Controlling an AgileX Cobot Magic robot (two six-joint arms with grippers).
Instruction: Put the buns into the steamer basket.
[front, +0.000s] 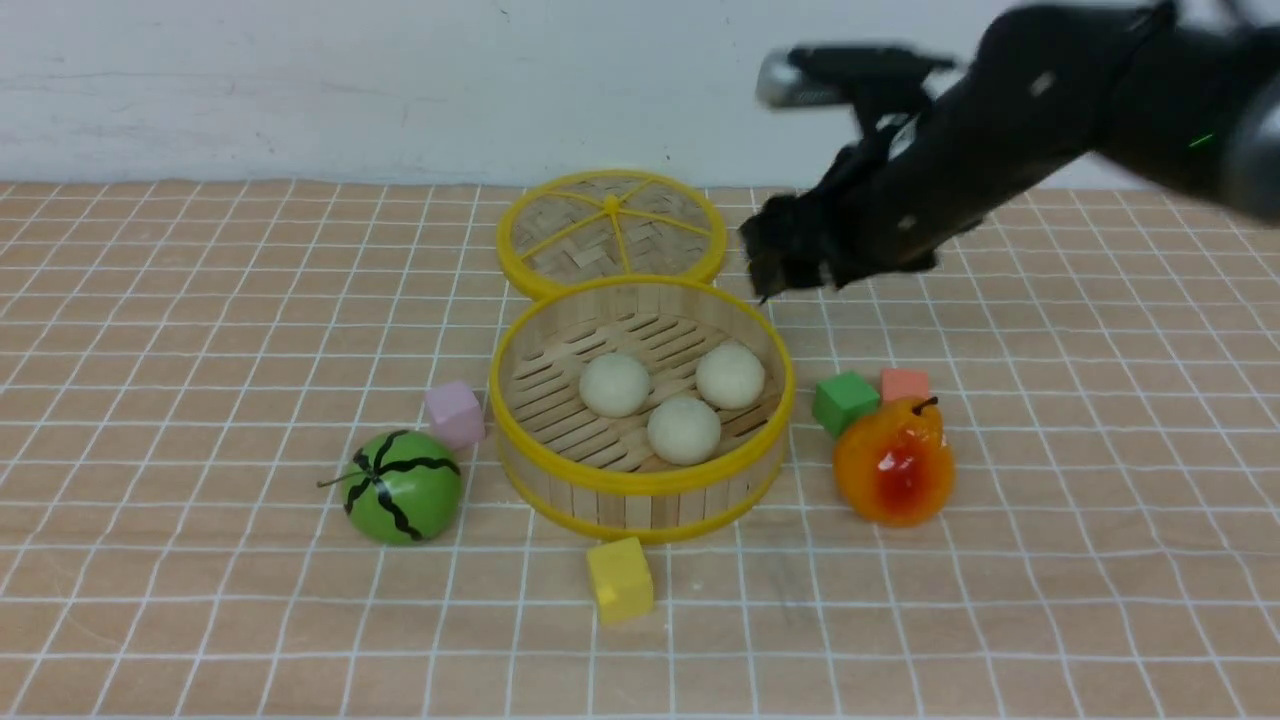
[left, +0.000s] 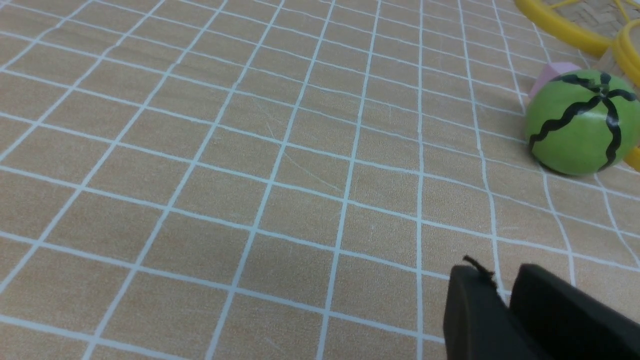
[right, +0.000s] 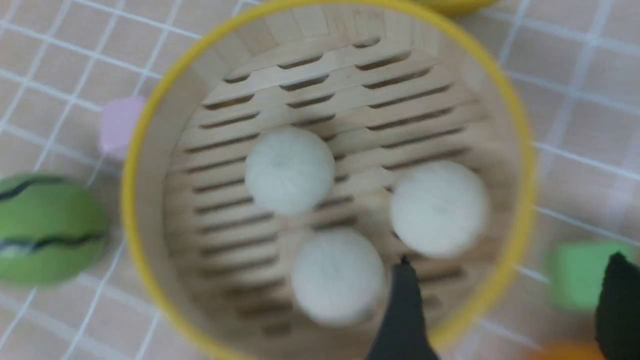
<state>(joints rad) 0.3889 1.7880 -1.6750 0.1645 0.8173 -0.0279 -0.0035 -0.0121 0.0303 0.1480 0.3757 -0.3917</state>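
All three buns (front: 684, 430) in steamer basket (front: 640, 482), placing looks done; right hand (right: 511, 259) empty, fingers apart, left hand (left: 497, 272) empty too, only retreat left.

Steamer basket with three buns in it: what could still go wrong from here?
The right gripper is open and blurred close to the steamer basket; a low swing might clip the rim and shift it.

The buns sit loose on the slatted floor, so a knock could set them rolling.

The green cube and the pear stand just beside the basket, so a low pass on that side might bump them.
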